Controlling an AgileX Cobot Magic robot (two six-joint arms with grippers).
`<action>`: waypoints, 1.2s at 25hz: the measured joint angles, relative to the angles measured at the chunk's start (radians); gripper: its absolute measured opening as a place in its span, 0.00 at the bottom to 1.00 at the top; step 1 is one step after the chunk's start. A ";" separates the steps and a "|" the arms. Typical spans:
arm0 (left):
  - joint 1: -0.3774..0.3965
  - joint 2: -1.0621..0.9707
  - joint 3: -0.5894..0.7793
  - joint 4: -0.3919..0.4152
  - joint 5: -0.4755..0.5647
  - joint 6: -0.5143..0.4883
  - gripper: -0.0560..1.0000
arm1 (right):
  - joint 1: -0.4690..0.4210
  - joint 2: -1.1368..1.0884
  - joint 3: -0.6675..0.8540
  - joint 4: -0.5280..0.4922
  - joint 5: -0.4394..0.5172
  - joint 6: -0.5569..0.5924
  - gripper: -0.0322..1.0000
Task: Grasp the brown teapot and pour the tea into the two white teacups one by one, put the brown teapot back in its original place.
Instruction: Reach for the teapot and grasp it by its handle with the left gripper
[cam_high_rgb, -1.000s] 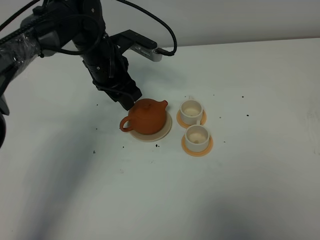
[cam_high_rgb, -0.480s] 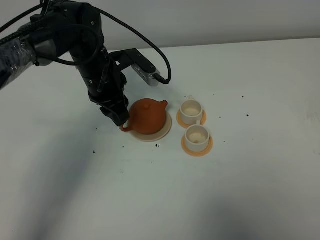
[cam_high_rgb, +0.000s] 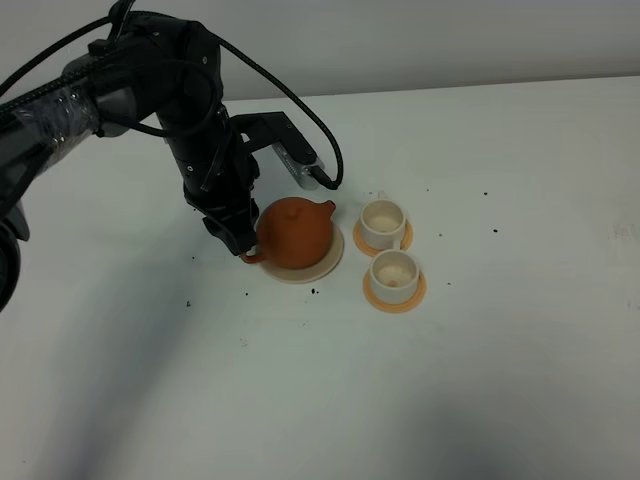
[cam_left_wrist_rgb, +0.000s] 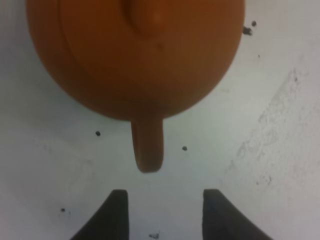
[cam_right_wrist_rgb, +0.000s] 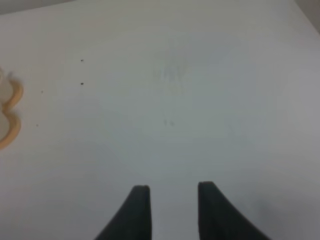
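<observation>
The brown teapot (cam_high_rgb: 296, 232) sits on its cream saucer (cam_high_rgb: 330, 263), spout toward the two white teacups (cam_high_rgb: 382, 224) (cam_high_rgb: 394, 271). My left gripper (cam_high_rgb: 240, 243) is at the teapot's handle side, low over the table. In the left wrist view the teapot (cam_left_wrist_rgb: 140, 55) fills the top and its handle (cam_left_wrist_rgb: 147, 145) points at the gap between my open fingers (cam_left_wrist_rgb: 117, 212); the left gripper (cam_left_wrist_rgb: 161, 212) holds nothing. My right gripper (cam_right_wrist_rgb: 170, 207) is open and empty over bare table, and is out of the exterior high view.
Each teacup stands on an orange coaster (cam_high_rgb: 395, 297). The coasters' edges (cam_right_wrist_rgb: 11, 112) show at the side of the right wrist view. Small dark specks (cam_high_rgb: 313, 291) lie scattered on the white table (cam_high_rgb: 480, 380).
My left arm has lowered a little and turned slightly at the teapot's handle side, bringing the open gripper close to the handle. Teapot and cups have not moved.
</observation>
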 joint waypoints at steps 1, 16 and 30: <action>-0.004 0.005 -0.013 0.000 0.000 0.001 0.39 | 0.000 0.000 0.000 0.000 0.000 0.000 0.27; -0.033 0.043 -0.053 0.051 0.000 -0.019 0.39 | 0.000 0.000 0.000 0.000 0.000 0.000 0.27; -0.033 0.063 -0.053 0.060 0.000 -0.035 0.39 | 0.000 0.000 0.000 0.000 0.000 0.000 0.27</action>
